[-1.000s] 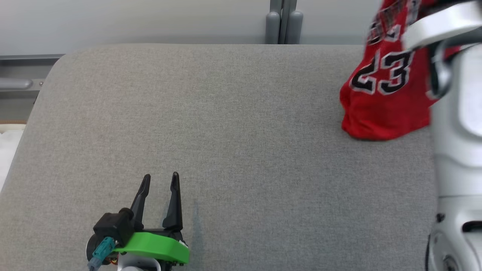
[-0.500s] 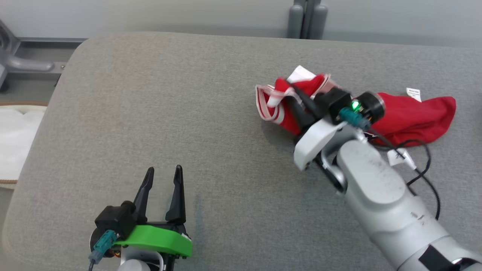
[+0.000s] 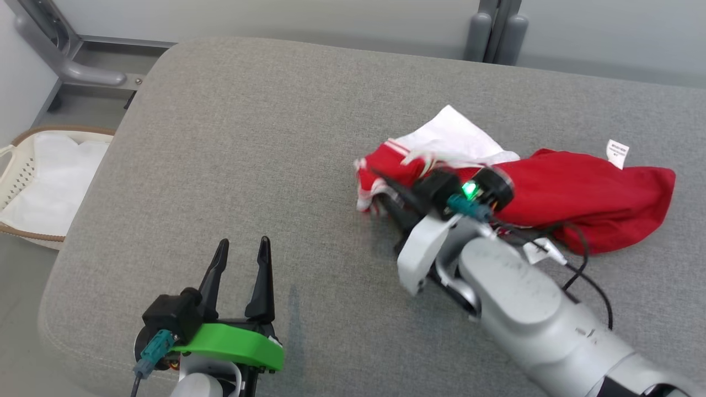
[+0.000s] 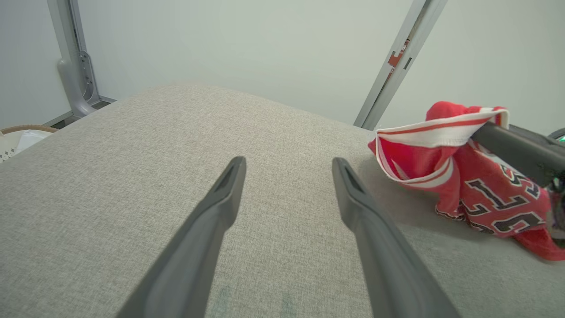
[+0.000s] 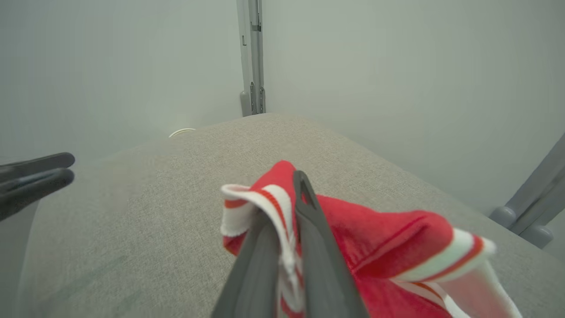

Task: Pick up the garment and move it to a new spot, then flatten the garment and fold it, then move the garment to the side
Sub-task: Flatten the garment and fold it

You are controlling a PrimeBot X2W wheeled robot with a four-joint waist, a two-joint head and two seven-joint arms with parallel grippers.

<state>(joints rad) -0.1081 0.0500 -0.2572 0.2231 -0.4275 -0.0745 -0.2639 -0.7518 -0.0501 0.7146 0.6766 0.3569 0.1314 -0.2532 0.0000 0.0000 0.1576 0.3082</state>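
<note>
Between the right fingers (image 5: 315, 247), which are pressed together, the red-and-white striped hem of the red garment (image 3: 595, 187) is clamped and held a little above the grey counter (image 3: 276, 138). From there the cloth trails back past the base of those fingers and lies crumpled on the counter, a white label at its far end. Well to the side of the garment, the left fingers (image 3: 261, 275) stand wide apart over bare counter, holding nothing. On their outer side, off the counter's edge, sits a pale basket (image 3: 55, 131).
</note>
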